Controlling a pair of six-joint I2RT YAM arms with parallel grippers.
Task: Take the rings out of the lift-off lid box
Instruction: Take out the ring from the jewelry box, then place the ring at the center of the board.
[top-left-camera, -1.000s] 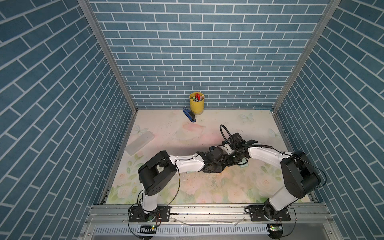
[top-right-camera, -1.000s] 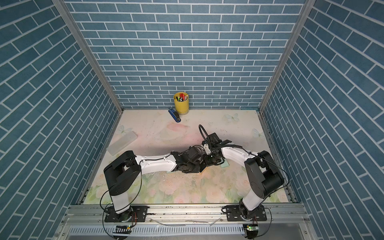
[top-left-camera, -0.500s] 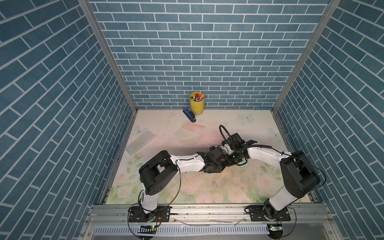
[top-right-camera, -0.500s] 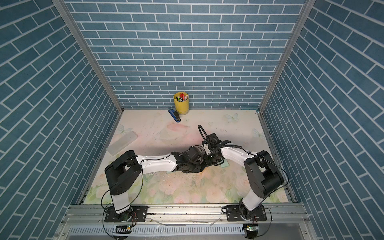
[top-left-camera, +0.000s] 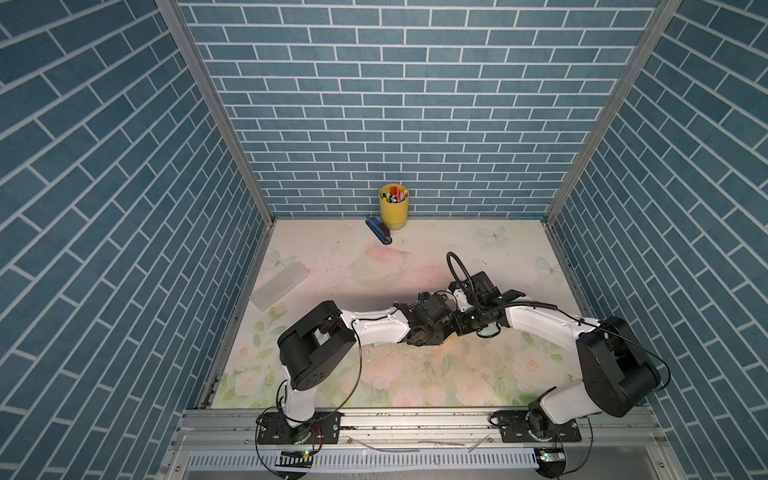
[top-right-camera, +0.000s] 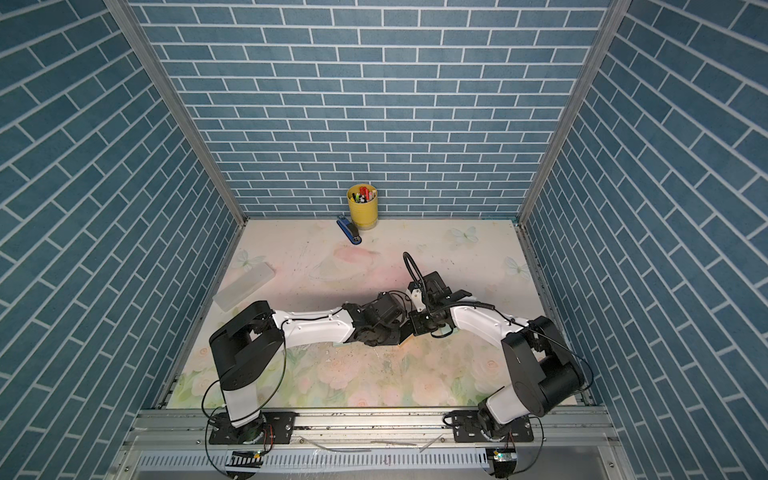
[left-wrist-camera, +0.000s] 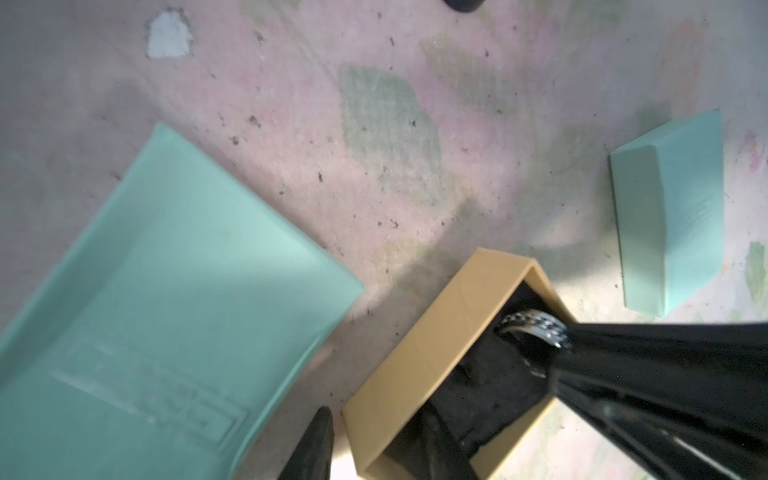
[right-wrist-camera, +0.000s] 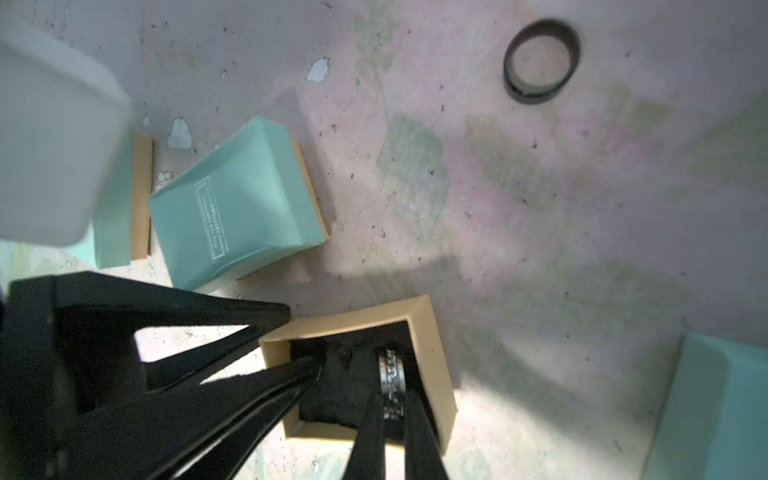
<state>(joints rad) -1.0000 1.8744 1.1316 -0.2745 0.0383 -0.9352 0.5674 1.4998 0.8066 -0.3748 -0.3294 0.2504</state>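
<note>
Stretching low across the floral-printed surface (top-left-camera: 415, 386), the white-and-black left arm (top-left-camera: 374, 328) and right arm (top-left-camera: 540, 320) meet wrist to wrist near its middle in both top views. Their forearms are almost level and their claws angle down. Several closed mint-green cardboard boxes (right-wrist-camera: 237, 199) lie on the surface around them. Between the arms sits an open tan square box (right-wrist-camera: 428, 332) with a black foam lining. The left claw (right-wrist-camera: 301, 338) is narrowed on that box's side wall, one finger outside and one inside. The right claw (right-wrist-camera: 392, 401) reaches down into the box, pinched tight on a thin pale patterned metal ring (right-wrist-camera: 390, 368) that stands on edge in the foam. A plain black ring (right-wrist-camera: 540, 62) lies flat on the surface, well apart from the tan box.
</note>
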